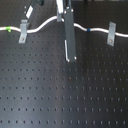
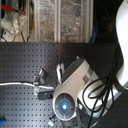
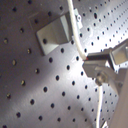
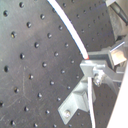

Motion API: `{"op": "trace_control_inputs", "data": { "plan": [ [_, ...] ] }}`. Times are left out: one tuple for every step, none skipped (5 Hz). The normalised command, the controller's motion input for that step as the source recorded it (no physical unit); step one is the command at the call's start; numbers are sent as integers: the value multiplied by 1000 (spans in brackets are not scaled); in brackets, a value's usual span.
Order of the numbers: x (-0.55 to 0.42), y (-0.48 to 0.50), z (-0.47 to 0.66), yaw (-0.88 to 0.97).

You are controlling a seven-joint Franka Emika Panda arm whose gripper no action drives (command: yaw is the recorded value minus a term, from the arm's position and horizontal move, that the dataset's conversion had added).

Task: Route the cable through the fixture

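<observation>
A black perforated board fills the scene, and across its far part in the first exterior view runs the cable, a long white cord whose axis lies side to side, passing a bracket fixture toward the first exterior view's left and a second fixture toward the first exterior view's right. A green band marks the cord beside the first bracket; a blue band sits just short of the second.

The Panda arm's gripper stands between the two brackets, its long grey bar hanging toward the camera from where the cord crosses it. In the first wrist view the cable runs straight into the fingertips, with a pale bracket near beside it (the second wrist view shows the same cord meeting the fingers, and a bracket just beyond them).

The jaws appear drawn narrow on the cord, pinching it mid-span. Judging by this, the coming move turns on carrying the held stretch down, across its own axis, into a bracket.

The second exterior view shows mainly the arm's white body, with the cable trailing off toward the second exterior view's left.
</observation>
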Motion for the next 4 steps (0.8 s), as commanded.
{"op": "trace_control_inputs", "data": {
  "plan": [
    [-103, -25, 362, -343],
    [-80, 185, 605, -9],
    [-40, 104, 38, 0],
    [-138, 130, 0, 0]
  ]
}}
